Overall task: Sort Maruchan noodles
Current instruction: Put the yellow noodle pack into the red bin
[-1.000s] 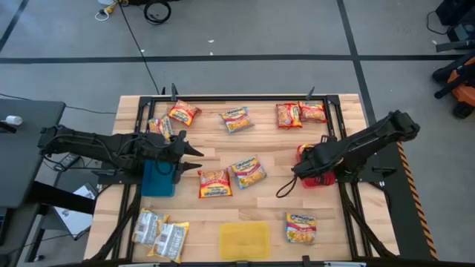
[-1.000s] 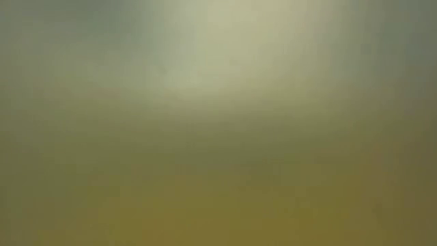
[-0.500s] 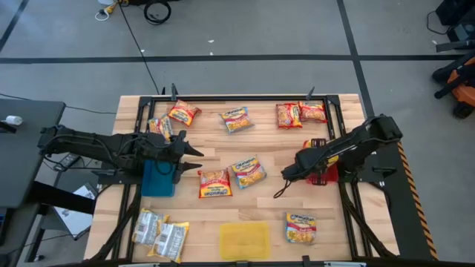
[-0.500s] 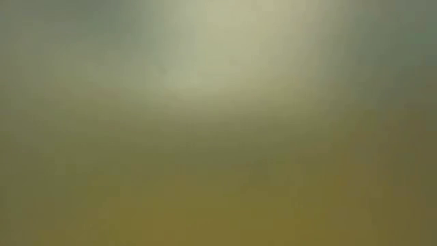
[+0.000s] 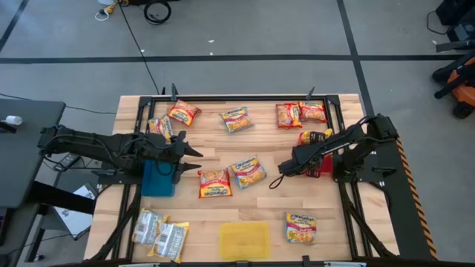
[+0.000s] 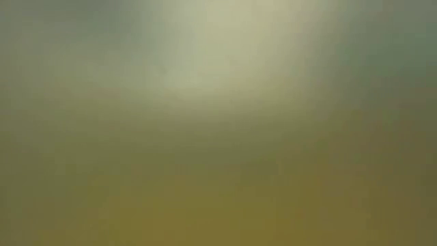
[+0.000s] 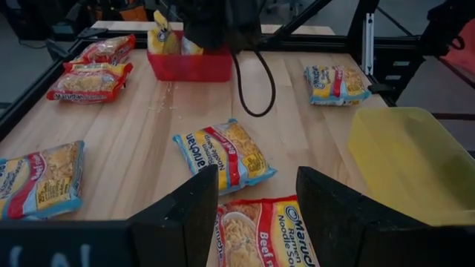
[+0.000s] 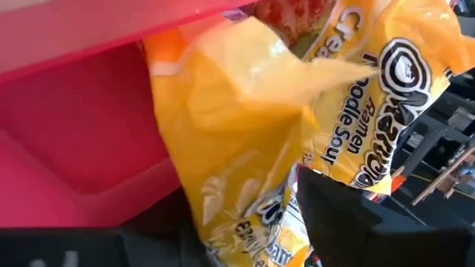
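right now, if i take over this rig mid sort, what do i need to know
Left gripper: open, empty, beside the blue tray.
Right gripper: over the red tray, at a yellow packet propped in it.
Done: at least two packets are in the red tray.
Left: ten loose packets, five along the far edge, two mid-table, three near the front. The yellow tray is empty.

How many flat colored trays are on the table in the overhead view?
3: a blue tray under the left claw, a yellow tray at the near edge, and a red tray under the right arm, mostly hidden.
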